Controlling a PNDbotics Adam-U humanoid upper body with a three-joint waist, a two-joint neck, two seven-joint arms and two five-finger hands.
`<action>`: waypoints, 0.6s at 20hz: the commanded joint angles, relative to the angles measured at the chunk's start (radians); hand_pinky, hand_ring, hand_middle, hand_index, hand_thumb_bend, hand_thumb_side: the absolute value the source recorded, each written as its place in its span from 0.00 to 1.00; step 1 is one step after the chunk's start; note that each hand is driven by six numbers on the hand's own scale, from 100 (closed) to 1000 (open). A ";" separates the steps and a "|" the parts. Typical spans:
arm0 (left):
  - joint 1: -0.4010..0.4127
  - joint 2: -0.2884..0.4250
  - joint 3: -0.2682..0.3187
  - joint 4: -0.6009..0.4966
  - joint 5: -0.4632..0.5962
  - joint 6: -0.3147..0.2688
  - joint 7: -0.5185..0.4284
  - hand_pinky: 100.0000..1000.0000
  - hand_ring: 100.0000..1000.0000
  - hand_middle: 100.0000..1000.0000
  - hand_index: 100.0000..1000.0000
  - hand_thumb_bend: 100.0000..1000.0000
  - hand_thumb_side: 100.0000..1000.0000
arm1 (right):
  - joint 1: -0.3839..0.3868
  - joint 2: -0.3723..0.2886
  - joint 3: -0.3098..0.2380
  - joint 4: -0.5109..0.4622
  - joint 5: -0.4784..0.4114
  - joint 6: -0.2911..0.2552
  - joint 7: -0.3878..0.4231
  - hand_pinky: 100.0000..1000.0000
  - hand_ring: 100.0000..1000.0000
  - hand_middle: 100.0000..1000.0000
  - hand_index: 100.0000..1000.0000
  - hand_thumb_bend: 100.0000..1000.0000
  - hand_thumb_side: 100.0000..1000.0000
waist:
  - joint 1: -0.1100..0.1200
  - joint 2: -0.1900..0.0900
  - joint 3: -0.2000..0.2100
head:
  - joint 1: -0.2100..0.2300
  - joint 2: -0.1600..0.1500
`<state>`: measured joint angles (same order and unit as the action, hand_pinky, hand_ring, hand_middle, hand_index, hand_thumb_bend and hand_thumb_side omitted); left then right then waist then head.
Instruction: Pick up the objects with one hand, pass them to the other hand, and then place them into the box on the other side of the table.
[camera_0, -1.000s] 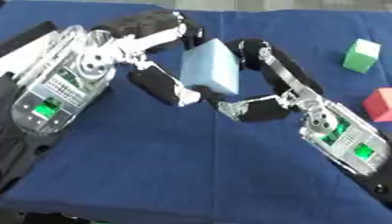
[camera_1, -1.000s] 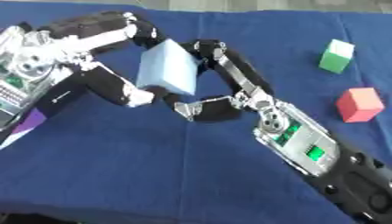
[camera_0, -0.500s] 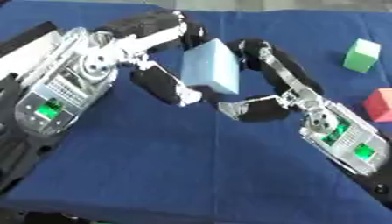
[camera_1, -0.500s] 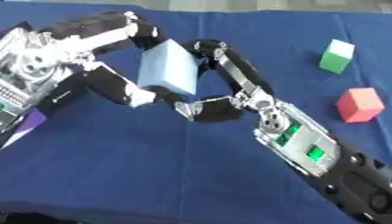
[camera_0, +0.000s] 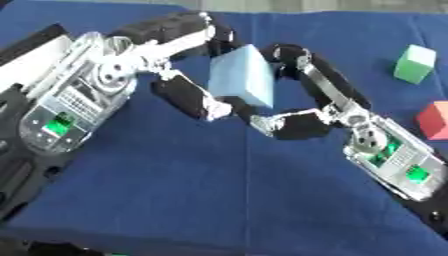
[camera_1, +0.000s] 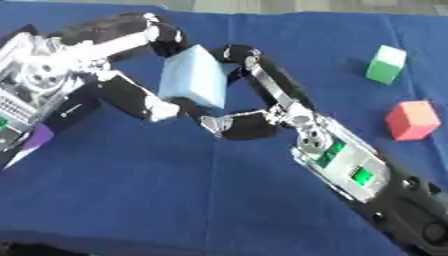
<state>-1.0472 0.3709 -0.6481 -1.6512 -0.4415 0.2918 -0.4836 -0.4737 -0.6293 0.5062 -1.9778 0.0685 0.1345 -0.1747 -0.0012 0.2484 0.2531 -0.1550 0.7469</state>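
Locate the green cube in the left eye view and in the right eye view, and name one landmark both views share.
Left eye view: the green cube sits at the upper right, near the right edge, on the blue cloth.
Right eye view: the green cube sits at the upper right, further in from the edge.
Shared landmark: the red cube lies just below and to its right in both.

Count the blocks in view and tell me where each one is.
3. A light blue foam block held between the left hand and right hand; a green cube and a red cube on the blue cloth at right. Others may be hidden.
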 joint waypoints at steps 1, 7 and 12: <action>-0.018 0.019 0.008 0.003 -0.020 0.001 -0.003 0.73 0.61 0.45 0.37 0.00 0.06 | -0.008 -0.015 -0.003 -0.022 0.019 0.006 0.009 0.62 0.86 0.75 0.78 0.28 0.39 | 0.001 -0.017 0.000 | 0.002 -0.004; -0.013 0.041 0.007 0.005 -0.026 -0.003 -0.009 0.71 0.59 0.45 0.36 0.00 0.05 | -0.002 -0.019 -0.008 -0.022 0.055 0.039 0.019 0.64 0.89 0.80 0.84 0.30 0.52 | 0.003 -0.017 0.001 | 0.000 -0.004; -0.010 0.055 0.010 -0.004 -0.027 0.002 -0.018 0.71 0.58 0.44 0.36 0.00 0.03 | 0.000 -0.020 -0.009 -0.022 0.075 0.053 0.019 0.64 0.91 0.81 0.86 0.33 0.57 | 0.003 -0.017 0.001 | -0.001 -0.003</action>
<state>-1.0446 0.4003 -0.6483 -1.6472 -0.4625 0.2939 -0.4968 -0.4623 -0.6307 0.5103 -1.9790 0.1337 0.1831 -0.1538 -0.0002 0.2484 0.2539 -0.1552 0.7465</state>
